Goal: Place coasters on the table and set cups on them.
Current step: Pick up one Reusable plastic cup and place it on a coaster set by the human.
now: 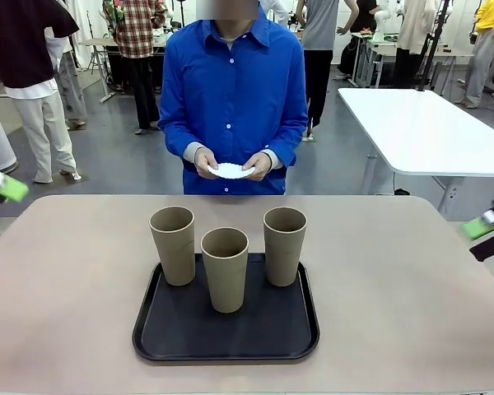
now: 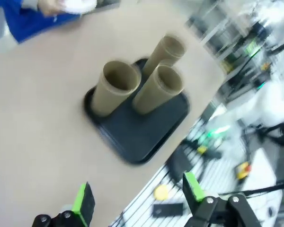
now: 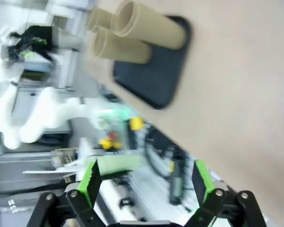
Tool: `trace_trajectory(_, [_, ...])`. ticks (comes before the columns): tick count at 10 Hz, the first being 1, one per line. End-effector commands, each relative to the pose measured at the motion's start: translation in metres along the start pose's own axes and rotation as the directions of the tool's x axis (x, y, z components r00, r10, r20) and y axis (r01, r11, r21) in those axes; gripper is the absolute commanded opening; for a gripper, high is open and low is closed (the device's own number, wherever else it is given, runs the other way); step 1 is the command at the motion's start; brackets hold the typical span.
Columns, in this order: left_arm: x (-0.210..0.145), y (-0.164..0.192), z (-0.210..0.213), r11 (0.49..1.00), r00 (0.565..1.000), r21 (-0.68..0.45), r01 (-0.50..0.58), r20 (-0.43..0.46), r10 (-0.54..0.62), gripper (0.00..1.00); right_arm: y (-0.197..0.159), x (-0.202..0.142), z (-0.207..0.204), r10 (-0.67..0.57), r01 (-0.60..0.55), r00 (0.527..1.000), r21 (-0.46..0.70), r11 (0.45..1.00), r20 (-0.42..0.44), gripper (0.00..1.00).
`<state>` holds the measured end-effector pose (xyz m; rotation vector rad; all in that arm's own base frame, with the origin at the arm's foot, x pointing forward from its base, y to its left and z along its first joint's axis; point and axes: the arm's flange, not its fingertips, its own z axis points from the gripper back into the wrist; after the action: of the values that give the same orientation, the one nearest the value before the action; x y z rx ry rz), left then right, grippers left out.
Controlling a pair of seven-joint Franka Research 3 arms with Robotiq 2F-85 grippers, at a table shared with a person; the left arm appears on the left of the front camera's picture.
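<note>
Three tan cups stand upright on a black tray [image 1: 148,344] in the middle of the beige table [image 1: 66,288]: one at the left [image 1: 174,244], one in front [image 1: 225,268], one at the right [image 1: 284,245]. Across the table a person holds a small stack of white coasters [image 1: 231,171] in both hands at waist height, off the table. My left gripper [image 1: 4,186] hovers open at the far left edge, well away from the cups. My right gripper [image 1: 486,234] hangs open at the far right. The left wrist view shows open fingers [image 2: 83,203] above the table with the cups [image 2: 113,87] beyond.
A white table [image 1: 428,123] stands behind at the right, past the far edge. Other people stand in the background. In the right wrist view the tray [image 3: 156,80] and cups [image 3: 151,28] lie far off, with bare beige tabletop [image 3: 246,94] between.
</note>
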<state>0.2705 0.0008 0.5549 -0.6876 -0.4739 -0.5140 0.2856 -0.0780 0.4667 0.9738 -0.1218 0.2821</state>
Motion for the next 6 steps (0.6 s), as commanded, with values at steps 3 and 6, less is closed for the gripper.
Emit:
trace_trajectory(3, [-0.034,0.066,-0.002,0.905,0.943,-0.349,-0.245,0.131,0.306,1.00,-0.036,-0.001,0.028,-0.163,0.139,0.985,0.312,0.940,0.051,1.00])
trace_trajectory(6, [-0.057,0.107,0.013,0.856,0.889,-0.355,-0.376,0.121,0.441,1.00,-0.049,-0.012,0.042,-0.235,0.203,0.968,0.272,0.941,0.090,1.00])
